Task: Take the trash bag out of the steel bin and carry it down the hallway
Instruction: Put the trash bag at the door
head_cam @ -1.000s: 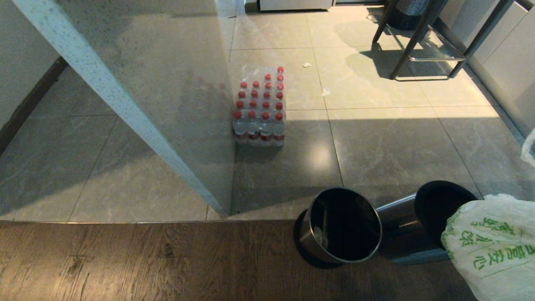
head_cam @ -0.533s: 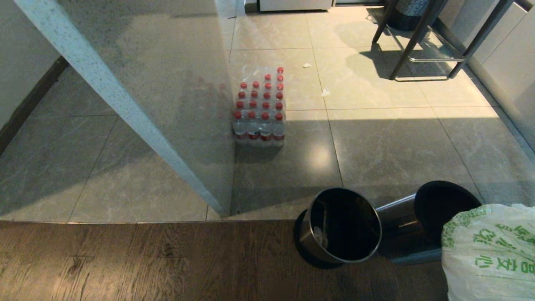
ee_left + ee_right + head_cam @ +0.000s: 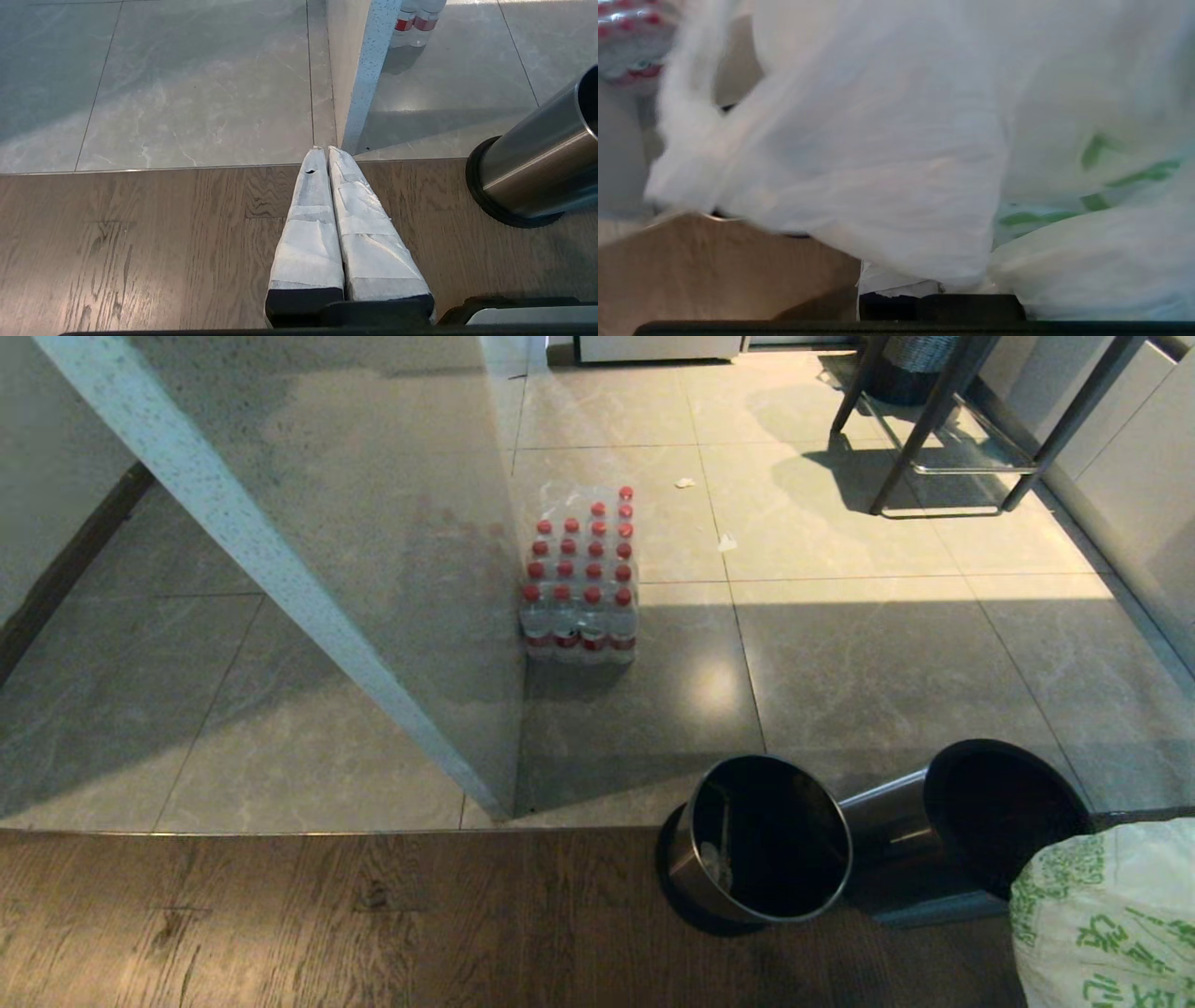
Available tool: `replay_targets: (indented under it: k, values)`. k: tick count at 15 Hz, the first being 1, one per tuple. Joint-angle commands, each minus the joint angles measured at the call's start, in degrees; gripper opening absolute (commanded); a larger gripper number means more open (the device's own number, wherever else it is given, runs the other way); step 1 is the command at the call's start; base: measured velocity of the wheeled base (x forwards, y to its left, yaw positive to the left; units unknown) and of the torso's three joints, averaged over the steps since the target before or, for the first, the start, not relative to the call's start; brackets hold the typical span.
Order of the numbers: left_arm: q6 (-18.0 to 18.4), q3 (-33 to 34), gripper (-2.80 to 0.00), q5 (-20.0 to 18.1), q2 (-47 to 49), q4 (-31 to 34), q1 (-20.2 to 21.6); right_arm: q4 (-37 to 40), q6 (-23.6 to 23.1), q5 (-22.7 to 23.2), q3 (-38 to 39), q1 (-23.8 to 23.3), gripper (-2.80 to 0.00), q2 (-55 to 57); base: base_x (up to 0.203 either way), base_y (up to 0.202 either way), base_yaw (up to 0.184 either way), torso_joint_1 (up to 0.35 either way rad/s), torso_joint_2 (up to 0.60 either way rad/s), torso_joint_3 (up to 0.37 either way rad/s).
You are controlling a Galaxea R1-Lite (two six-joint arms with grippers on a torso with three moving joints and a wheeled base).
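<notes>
The trash bag (image 3: 1106, 924), white plastic with green print, hangs at the lower right corner of the head view, out of the steel bin (image 3: 990, 807), which has a wide black rim and a dark inside. In the right wrist view the trash bag (image 3: 887, 154) drapes over my right gripper (image 3: 901, 288) and hides its fingertips; the gripper is shut on the bag. My left gripper (image 3: 322, 150) is shut and empty, parked low over the wood floor. The hallway (image 3: 177, 709) with grey tiles lies left of the partition wall.
A second steel bin (image 3: 761, 840) on a black base ring stands just left of the first. A shrink-wrapped pack of red-capped bottles (image 3: 581, 583) sits by the glossy partition wall (image 3: 373, 569). Dark metal furniture legs (image 3: 943, 439) and paper scraps (image 3: 726, 541) lie farther off.
The bag has sunk toward the lower right corner of the head view, uncovering more of the black-rimmed bin. Its loop at the right edge has left the view. The bins and left arm stayed still.
</notes>
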Motion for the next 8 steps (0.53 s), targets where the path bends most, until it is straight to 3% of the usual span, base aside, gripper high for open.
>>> replay_targets:
  k: [1,3,5,7,8]
  values:
    - [0.0,0.0,-2.8,0.0,0.1,0.0,0.0,-3.0,-3.4,6.3,2.3,0.2,-2.8,-5.6,0.0,0.0,0.0,0.0,0.0,0.0]
    - [0.0,0.0,-2.8,0.0,0.1,0.0,0.0,-6.2,-6.7,8.5,9.5,0.2,-2.8,-5.6,0.0,0.0,0.0,0.0,0.0,0.0]
    - [0.0,0.0,-2.8,0.0,0.1,0.0,0.0,-16.3,-9.7,10.0,15.7,0.2,-2.8,-5.6,0.0,0.0,0.0,0.0,0.0,0.0]
    - [0.0,0.0,-2.8,0.0,0.1,0.0,0.0,-16.5,-15.6,14.3,16.4,0.2,-2.8,-5.6,0.0,0.0,0.0,0.0,0.0,0.0]
    - [0.0,0.0,-2.8,0.0,0.1,0.0,0.0,-17.0,-15.4,14.9,16.9,0.2,-2.8,-5.6,0.0,0.0,0.0,0.0,0.0,0.0]
